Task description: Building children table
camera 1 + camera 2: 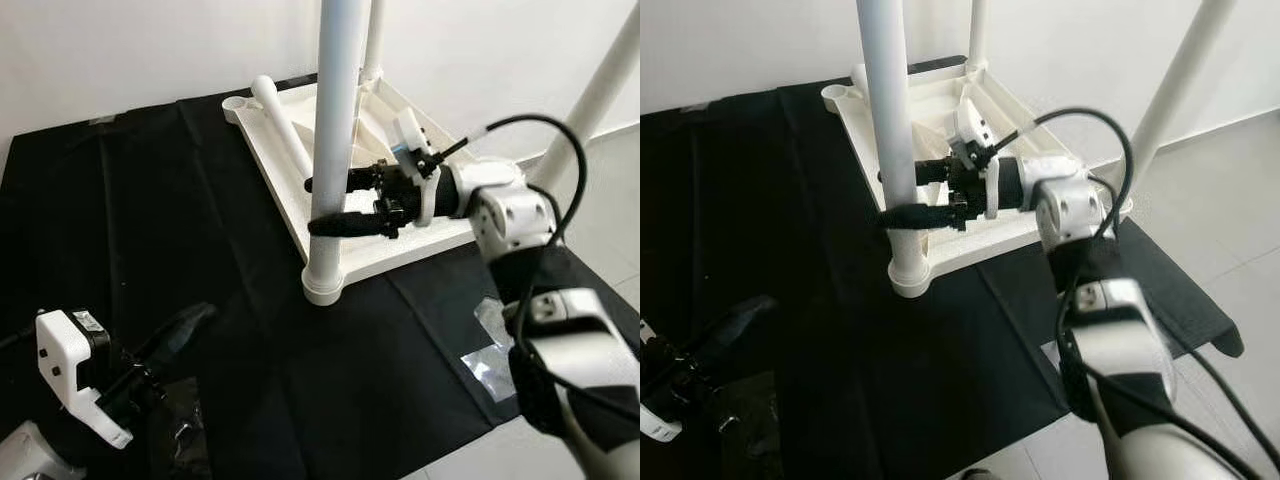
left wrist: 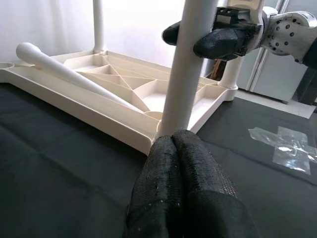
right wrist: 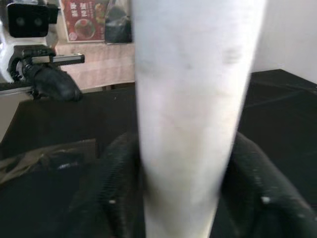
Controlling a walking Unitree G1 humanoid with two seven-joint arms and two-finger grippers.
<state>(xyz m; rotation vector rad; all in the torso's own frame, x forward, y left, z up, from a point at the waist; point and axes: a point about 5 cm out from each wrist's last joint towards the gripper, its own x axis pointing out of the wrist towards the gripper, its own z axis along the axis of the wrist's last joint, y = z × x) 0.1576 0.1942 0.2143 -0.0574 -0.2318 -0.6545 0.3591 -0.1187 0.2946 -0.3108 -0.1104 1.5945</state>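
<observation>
The white table top (image 1: 420,245) lies upside down on a black cloth (image 1: 150,220). An upright white leg (image 1: 335,100) stands in its near corner socket. My right gripper (image 1: 313,206) is shut on this leg a little above the socket, one black finger on each side; the right wrist view has the leg (image 3: 193,99) between the fingers. A loose leg (image 1: 280,125) lies across the underside of the top. My left gripper (image 1: 195,318) hovers low over the cloth at the near left, shut and holding nothing, pointing toward the held leg (image 2: 185,74).
Two more legs stand upright: one at the back corner (image 1: 373,40), one at the right (image 1: 600,90). Clear plastic wrap (image 1: 490,350) lies on the cloth's right part, and a dark crumpled bag (image 1: 180,430) near my left gripper. Tiled floor (image 1: 1230,200) borders the cloth on the right.
</observation>
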